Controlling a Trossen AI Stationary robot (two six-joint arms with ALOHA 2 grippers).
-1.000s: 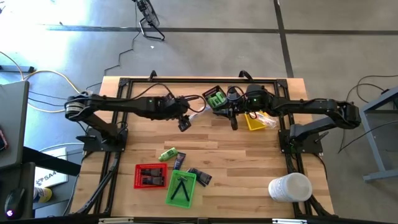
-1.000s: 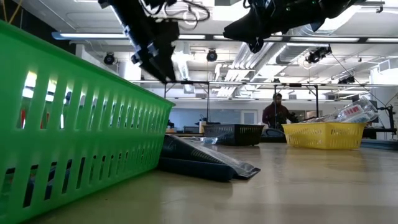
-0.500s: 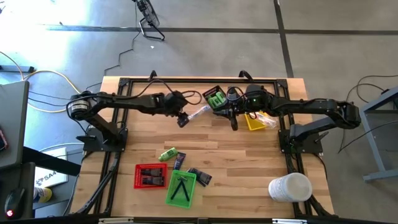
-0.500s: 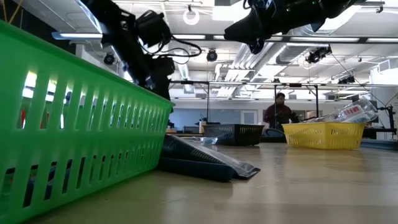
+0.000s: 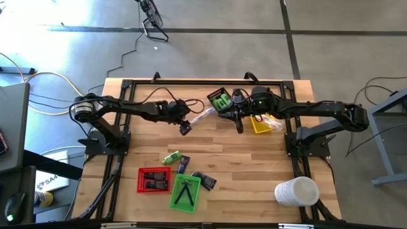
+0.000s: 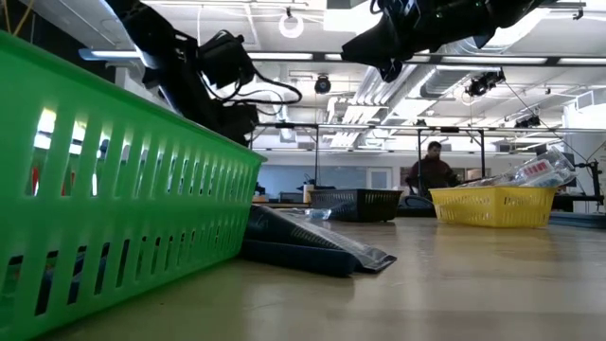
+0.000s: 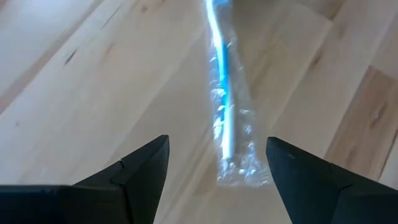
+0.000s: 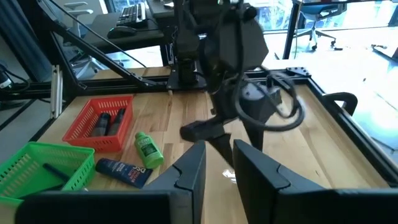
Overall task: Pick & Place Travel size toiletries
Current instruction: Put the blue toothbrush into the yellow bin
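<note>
We see the left gripper (image 5: 185, 128) with its jaws spread wide and empty above bare wood near the table's middle; in its wrist view a clear-wrapped stick (image 7: 227, 118) with a blue core lies lengthwise on the boards between and just beyond the two fingers, not touching them. From above, that stick (image 5: 202, 115) lies between the two arms. The right gripper (image 5: 240, 127) hovers beside it with jaws nearly closed, holding nothing we can see. Behind it sit a black tray (image 5: 220, 99) and a yellow tray (image 5: 260, 124). Open wood stretches toward the near edge, where a green bottle (image 5: 171, 158), dark packets (image 5: 203, 180), a red tray (image 5: 153, 180) and a green tray (image 5: 185, 193) lie. We can read little of the lettering.
</note>
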